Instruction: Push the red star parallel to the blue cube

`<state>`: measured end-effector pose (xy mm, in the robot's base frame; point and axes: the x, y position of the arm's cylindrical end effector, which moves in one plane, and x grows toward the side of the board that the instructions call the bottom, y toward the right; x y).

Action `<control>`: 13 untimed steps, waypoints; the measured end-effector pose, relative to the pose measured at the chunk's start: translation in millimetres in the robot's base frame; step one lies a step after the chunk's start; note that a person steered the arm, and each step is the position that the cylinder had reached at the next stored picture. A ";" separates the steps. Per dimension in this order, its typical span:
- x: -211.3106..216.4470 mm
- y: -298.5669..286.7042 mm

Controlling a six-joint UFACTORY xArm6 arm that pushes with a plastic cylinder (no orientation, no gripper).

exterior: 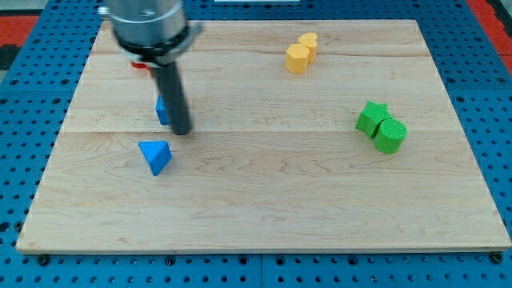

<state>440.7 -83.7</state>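
Observation:
My tip (182,130) rests on the board in the left half. A blue cube (162,111) sits just behind the rod on its left side, mostly hidden by it. A red block (141,67), only a sliver of it showing, lies under the arm's head near the view's top left; its shape cannot be made out. A blue triangular block (155,155) lies below and left of my tip, a short gap away.
Two yellow blocks (302,53) touch each other near the view's top, right of centre. A green star (371,117) and a green cylinder (391,135) touch at the right. The wooden board (264,208) lies on a blue pegboard table.

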 end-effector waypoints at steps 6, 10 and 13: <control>-156.4 -47.4; -134.0 12.5; -105.5 57.6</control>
<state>335.2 -26.2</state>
